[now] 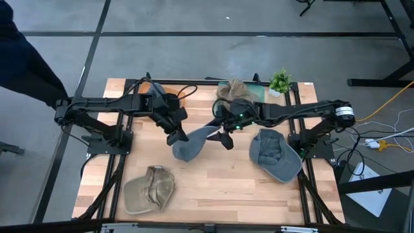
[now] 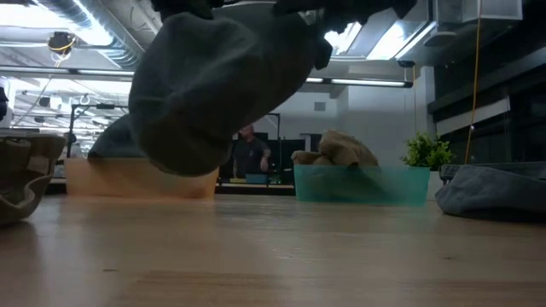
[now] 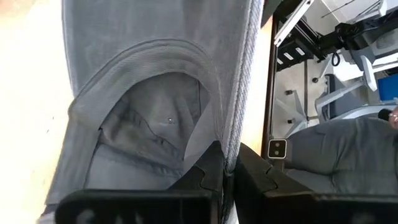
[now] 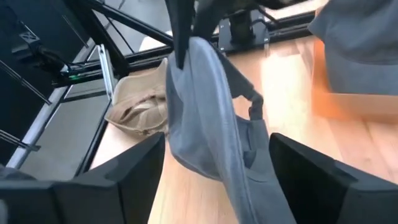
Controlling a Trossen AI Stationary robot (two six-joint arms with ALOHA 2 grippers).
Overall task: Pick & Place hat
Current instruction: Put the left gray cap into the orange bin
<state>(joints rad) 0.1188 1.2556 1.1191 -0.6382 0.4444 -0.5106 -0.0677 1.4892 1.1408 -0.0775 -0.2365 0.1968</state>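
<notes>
Spanning most of the high view: wooden table [image 1: 213, 188], dark metal frame round it, 2 dark arms reaching in from opp. sides toward the centre.

Item 1 – grey hat [image 1: 191, 145], task obj. Hangs above table centre, clear of the wood in low view, crown sagging down. Left gripper [image 1: 176, 136] pinched tight on its fabric edge; in left wrist view both fingers [image 3: 214, 174] meet on the seam w/ no gap, cloth between them.

Item 2 – right gripper [image 1: 224, 137], just beside the grey hat on its right. Fingers [image 4: 317, 180] spread wide, 1 either side of the hanging cloth in right wrist view; nothing clamped, not visibly touching.

Item 3 – 2nd grey hat [image 1: 275, 155], lying flat on table, right side, near right arm base.

Item 4 – tan hat [image 1: 151, 189], lying on table, front left corner, well apart from the rest.

Item 5 – green bin [image 1: 255, 92], back edge of table, tan hat [image 1: 234, 89] heaped in it.

Item 6 – orange bin [image 1: 162, 90], back edge, left of green bin, mostly under left arm.

Item 7 – sm. potted plant [image 1: 280, 81], back right, beside green bin.
</notes>
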